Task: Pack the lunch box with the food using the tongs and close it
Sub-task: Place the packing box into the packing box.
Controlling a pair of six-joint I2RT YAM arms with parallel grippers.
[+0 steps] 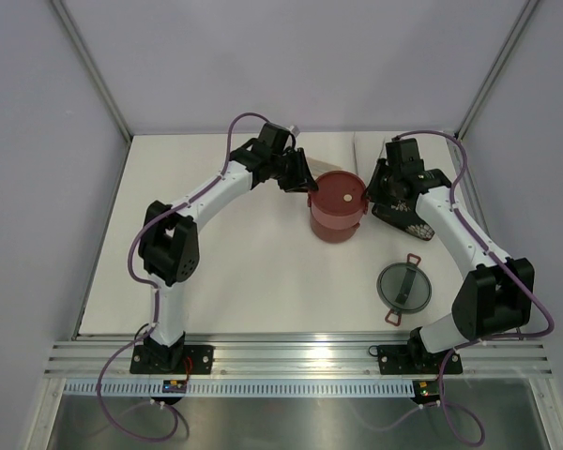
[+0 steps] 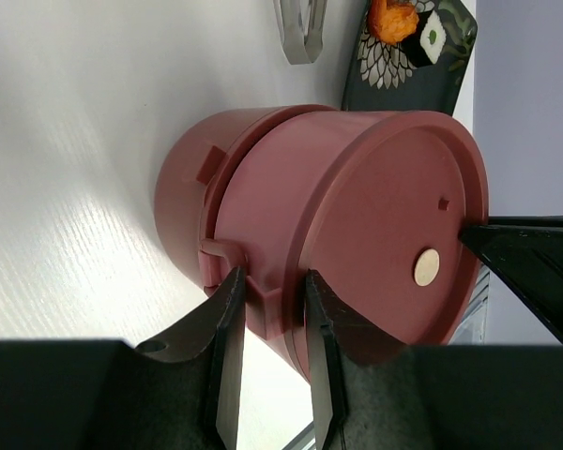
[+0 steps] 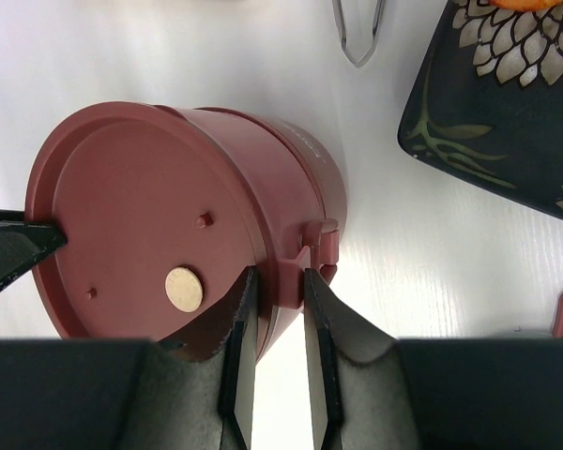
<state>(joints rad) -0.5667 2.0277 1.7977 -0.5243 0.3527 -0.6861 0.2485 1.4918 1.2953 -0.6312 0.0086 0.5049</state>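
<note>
Toward the far side of the table, the left gripper [image 2: 272, 314] and right gripper [image 3: 277, 305] each clamp a side tab of the lunch box [image 1: 338, 202], 2 bowls stacked at frame centre. With the food [image 2: 394, 19] on the tray [image 2: 432, 80], upper right, you're likely unstacking; lift both arms level together.

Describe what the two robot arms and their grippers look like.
Both the left arm and right arm have white tubular links, bulky black joints and black bases. A purple cable loops along each. The left gripper and right gripper have two flat black tapered fingers.
</note>
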